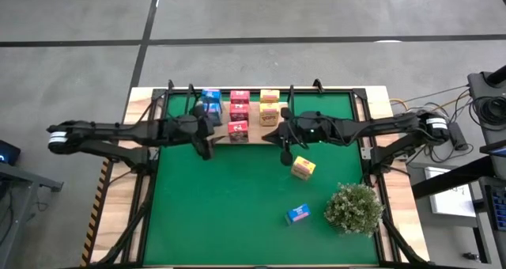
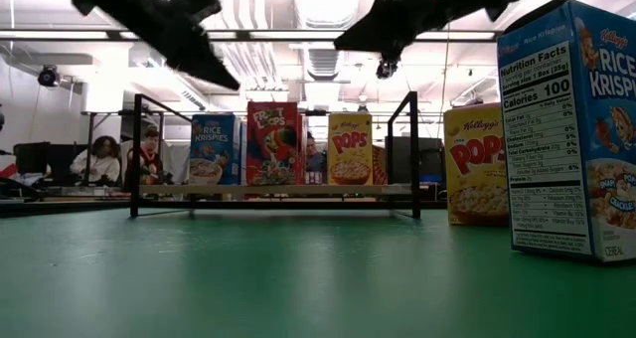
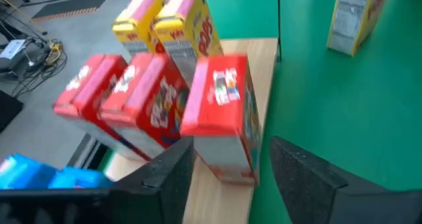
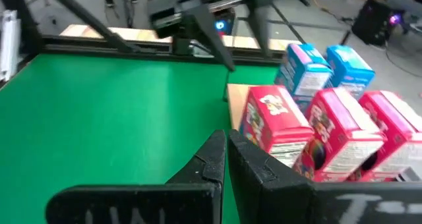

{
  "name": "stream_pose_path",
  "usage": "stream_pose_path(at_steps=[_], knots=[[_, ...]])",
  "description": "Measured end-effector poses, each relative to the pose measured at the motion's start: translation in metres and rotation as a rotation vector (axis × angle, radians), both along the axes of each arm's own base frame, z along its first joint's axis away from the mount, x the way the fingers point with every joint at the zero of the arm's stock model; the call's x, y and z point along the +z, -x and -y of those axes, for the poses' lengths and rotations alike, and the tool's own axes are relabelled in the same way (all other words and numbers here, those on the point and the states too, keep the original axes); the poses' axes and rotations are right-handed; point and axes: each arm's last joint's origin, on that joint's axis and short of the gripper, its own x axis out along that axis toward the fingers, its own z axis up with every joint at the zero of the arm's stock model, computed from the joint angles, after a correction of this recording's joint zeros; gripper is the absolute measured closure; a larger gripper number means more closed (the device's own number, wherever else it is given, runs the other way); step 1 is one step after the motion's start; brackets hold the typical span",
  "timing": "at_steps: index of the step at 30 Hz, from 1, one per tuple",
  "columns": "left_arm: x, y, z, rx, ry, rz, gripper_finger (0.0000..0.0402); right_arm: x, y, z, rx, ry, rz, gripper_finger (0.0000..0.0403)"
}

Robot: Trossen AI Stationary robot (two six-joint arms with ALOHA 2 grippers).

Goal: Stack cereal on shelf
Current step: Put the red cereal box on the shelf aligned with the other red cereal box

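The shelf [image 1: 237, 136] is a light-wood board with black posts at the far middle of the green mat. On it stand two blue cartons [image 1: 211, 101], three pink-red cartons [image 1: 239, 111] and two yellow cartons [image 1: 269, 104]. One yellow carton [image 1: 303, 168] and one blue carton [image 1: 297, 214] stand on the mat to the right. My left gripper [image 3: 231, 165] is open and hovers near the shelf's left front [image 1: 204, 146], facing the nearest pink-red carton [image 3: 221, 115]. My right gripper [image 4: 227, 155] is shut and hangs beside the shelf's right front [image 1: 285, 154], above the mat.
A bushy green plant [image 1: 353, 208] stands near the mat's right near corner, beside the loose blue carton. The shelf's black posts [image 2: 133, 154] rise at its corners. Bare green mat [image 1: 221, 206] lies in front of the shelf. People sit in the room beyond the table [image 2: 99, 159].
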Motion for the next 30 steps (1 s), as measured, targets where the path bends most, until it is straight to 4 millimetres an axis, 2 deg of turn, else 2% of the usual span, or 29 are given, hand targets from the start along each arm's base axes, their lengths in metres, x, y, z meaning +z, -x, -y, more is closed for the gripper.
stream_pose_path(at_steps=[5, 11, 17, 30], knots=[[-0.013, 0.009, 0.001, 0.001, 0.001, 0.004, 0.0264, -0.007, -0.007, 0.007, -0.023, -0.012, 0.003, 0.0394], [-0.027, 0.011, 0.001, 0.002, 0.002, 0.043, 0.0315, -0.009, -0.007, 0.014, -0.053, -0.029, 0.003, 0.0394], [-0.032, 0.008, 0.001, 0.023, 0.038, 0.052, 0.0348, -0.007, -0.007, 0.017, -0.109, -0.002, 0.021, 0.0394], [-0.032, 0.007, 0.001, 0.033, 0.055, 0.061, 0.0362, -0.007, -0.007, 0.017, -0.109, 0.01, 0.019, 0.0394]])
